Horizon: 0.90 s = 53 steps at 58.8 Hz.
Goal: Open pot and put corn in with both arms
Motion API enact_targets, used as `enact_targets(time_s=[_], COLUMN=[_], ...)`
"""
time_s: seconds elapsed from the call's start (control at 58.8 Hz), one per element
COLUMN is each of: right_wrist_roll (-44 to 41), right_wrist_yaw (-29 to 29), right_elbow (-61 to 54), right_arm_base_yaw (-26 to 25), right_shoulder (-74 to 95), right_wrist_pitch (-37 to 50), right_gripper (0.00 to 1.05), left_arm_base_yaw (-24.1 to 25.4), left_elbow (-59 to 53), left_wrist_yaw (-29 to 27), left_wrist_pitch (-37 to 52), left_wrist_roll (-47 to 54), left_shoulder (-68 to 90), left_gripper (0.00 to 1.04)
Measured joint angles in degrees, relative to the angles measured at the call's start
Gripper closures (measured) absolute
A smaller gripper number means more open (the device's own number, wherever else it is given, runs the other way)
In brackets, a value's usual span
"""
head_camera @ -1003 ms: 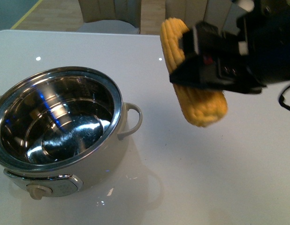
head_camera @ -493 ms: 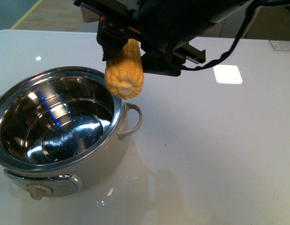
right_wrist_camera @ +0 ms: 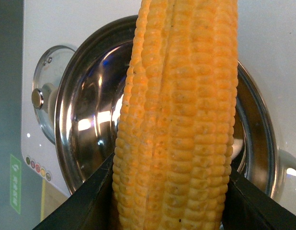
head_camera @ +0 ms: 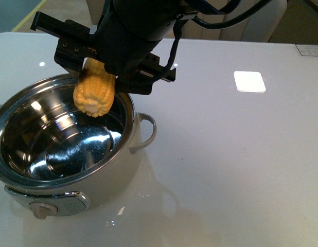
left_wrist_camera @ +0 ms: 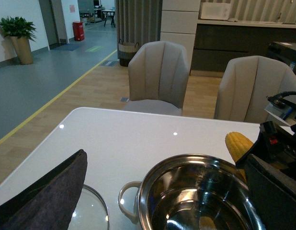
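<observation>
Hanging blunt end down, the corn (head_camera: 94, 95) is over the far part of the pot's open mouth, and its lower end shows against the shiny far inner wall in the front view. It is tilted a little rather than plumb. Whether its tip is above or below rim level cannot be told. The right end effector (head_camera: 105, 69) pinches the cob across its upper half. In the right wrist view its black fingers (right_wrist_camera: 85, 203) press on either side of the kernel rows, with the cob filling the gap between them. The tapered end pokes up behind the black housing in the left wrist view.

The pot (head_camera: 115, 177) stands on the near left of the white table (head_camera: 226, 170), uncovered, with a bare steel interior. Its loop handle (head_camera: 146, 131) points right, and its beige knob (head_camera: 41, 210) faces the near edge.

A glass lid (right_wrist_camera: 50, 91) lies flat on the table just beside the pot, on its left.

The left end effector (left_wrist_camera: 47, 191) shows as two dark grey fingers, one near that lid and one by the pot's right side in the left wrist view. It is spread wide.

A white square (head_camera: 249, 81) lies well apart to the far right. Two pale chairs (left_wrist_camera: 157, 72) stand past the table's far edge.
</observation>
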Motion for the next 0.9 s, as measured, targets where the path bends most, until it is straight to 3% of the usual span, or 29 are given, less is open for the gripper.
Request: enact_targets(time_s=[0.51, 0.561, 0.612, 0.748, 0.901], right_wrist_roll=[1.2, 1.2, 1.2, 1.2, 1.5], right_wrist_yaw=[0.8, 0.8, 0.8, 0.8, 0.3], right_elbow=[4.9, 4.9, 4.8, 3.8, 1.4], right_arm_base_yaw=[0.9, 0.9, 0.9, 0.8, 0.3], right_shoulder=[4.6, 4.6, 4.6, 4.5, 3.6], right_wrist_pitch=[-2.8, -2.7, -2.4, -1.8, -0.4], right_gripper=[0.45, 0.41, 0.29, 0.09, 0.10], left_arm_base_yaw=[0.0, 0.0, 0.0, 0.0, 0.0], left_elbow=[0.0, 0.0, 0.0, 0.0, 0.0], left_wrist_yaw=[0.0, 0.0, 0.0, 0.0, 0.0], left_wrist_pitch=[0.0, 0.0, 0.0, 0.0, 0.0], left_wrist_roll=[0.0, 0.0, 0.0, 0.0, 0.0], left_shoulder=[0.0, 0.0, 0.0, 0.0, 0.0], left_gripper=[0.07, 0.07, 0.07, 0.07, 0.07])
